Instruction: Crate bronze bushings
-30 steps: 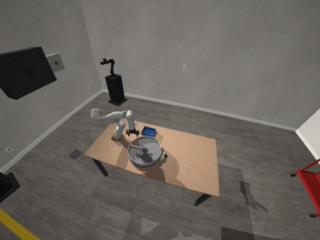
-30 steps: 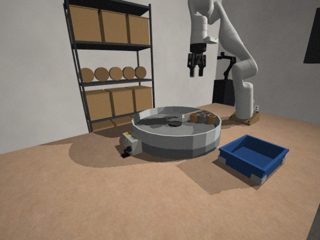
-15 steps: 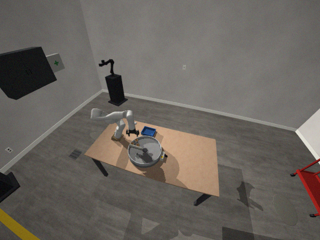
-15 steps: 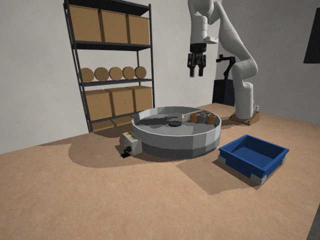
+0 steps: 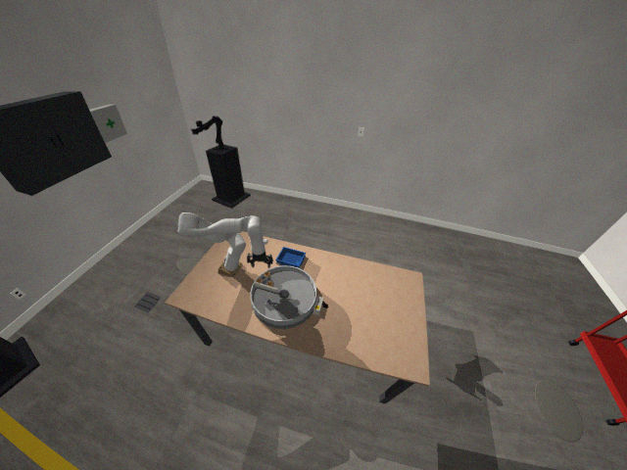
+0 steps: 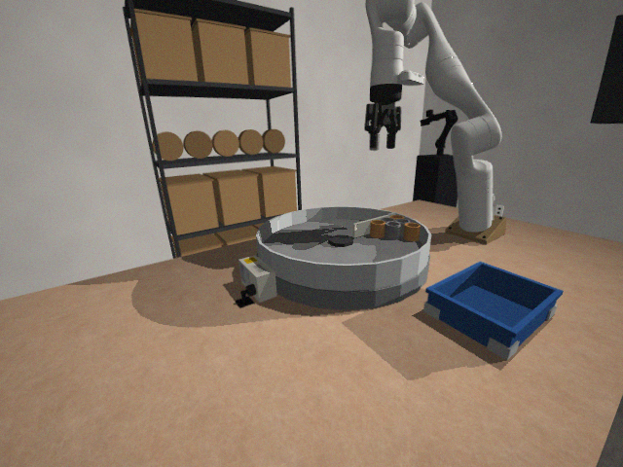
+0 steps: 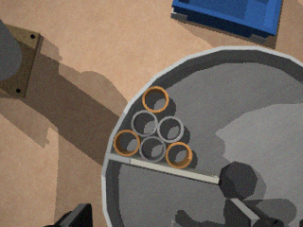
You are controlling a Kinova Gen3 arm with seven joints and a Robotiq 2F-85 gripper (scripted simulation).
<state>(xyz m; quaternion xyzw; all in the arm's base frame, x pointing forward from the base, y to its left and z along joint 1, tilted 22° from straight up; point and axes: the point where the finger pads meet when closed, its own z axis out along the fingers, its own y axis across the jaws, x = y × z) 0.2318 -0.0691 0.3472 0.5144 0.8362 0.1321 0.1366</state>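
Wrist view: three bronze, three steel bushings [image 7: 133, 124] inside turning table [image 5: 315, 283] [image 6: 347, 276] [image 7: 110, 189]; jaws [image 5: 260, 263] [image 6: 382, 142] wide open, empty.

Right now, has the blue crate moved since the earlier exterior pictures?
No. The blue crate has kept its place and gap beside the turning table, shifting neither way.
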